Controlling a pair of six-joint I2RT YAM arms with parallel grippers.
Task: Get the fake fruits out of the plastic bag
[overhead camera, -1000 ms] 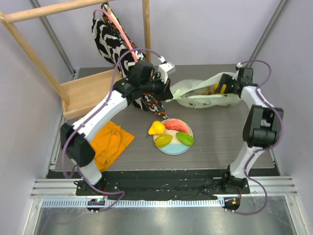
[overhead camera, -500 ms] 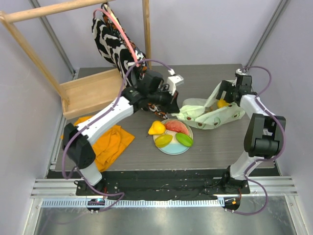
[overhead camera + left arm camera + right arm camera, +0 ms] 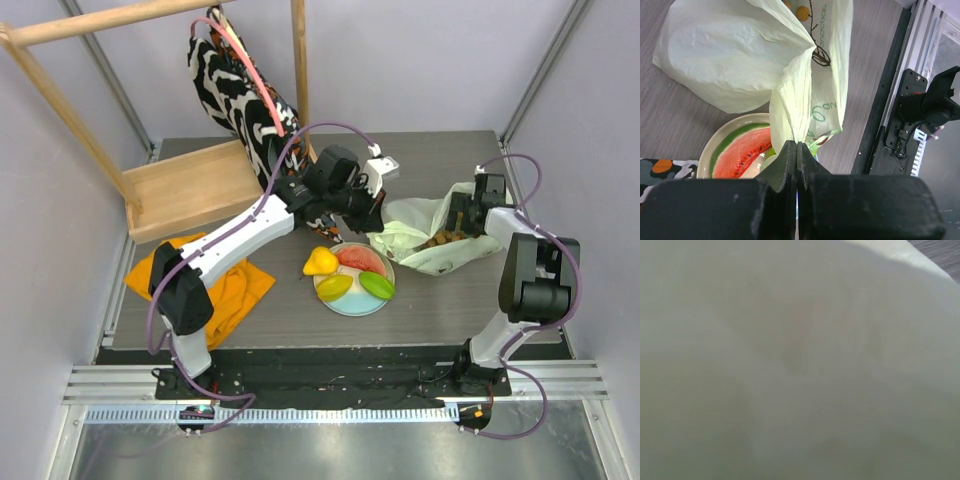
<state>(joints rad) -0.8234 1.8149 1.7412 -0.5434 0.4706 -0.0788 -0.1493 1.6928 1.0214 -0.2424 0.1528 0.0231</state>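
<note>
The pale-green plastic bag (image 3: 425, 232) lies bunched at the right of the table. My left gripper (image 3: 374, 214) is shut on a gathered edge of the bag, seen close in the left wrist view (image 3: 797, 144), where the bag (image 3: 735, 55) hangs ahead. My right gripper (image 3: 462, 214) is at the bag's far right side, its fingers hidden by plastic. Pale plastic (image 3: 800, 360) fills the right wrist view. A brownish grape bunch (image 3: 437, 240) shows inside the bag. The yellow pear (image 3: 320, 262), watermelon slice (image 3: 362, 257), yellow oval (image 3: 334, 286) and green oval (image 3: 378, 285) lie on the plate (image 3: 355, 306).
A zebra-patterned cloth bag (image 3: 232, 90) hangs from a wooden frame (image 3: 298, 60) at the back. A wooden tray (image 3: 190, 185) sits back left, and an orange cloth (image 3: 215, 285) lies front left. The table's black front rail (image 3: 900, 120) shows in the left wrist view.
My left gripper has moved right with the bag's edge, and the bag has bunched up toward the right. My right gripper has come nearer and lower, into the bag.
</note>
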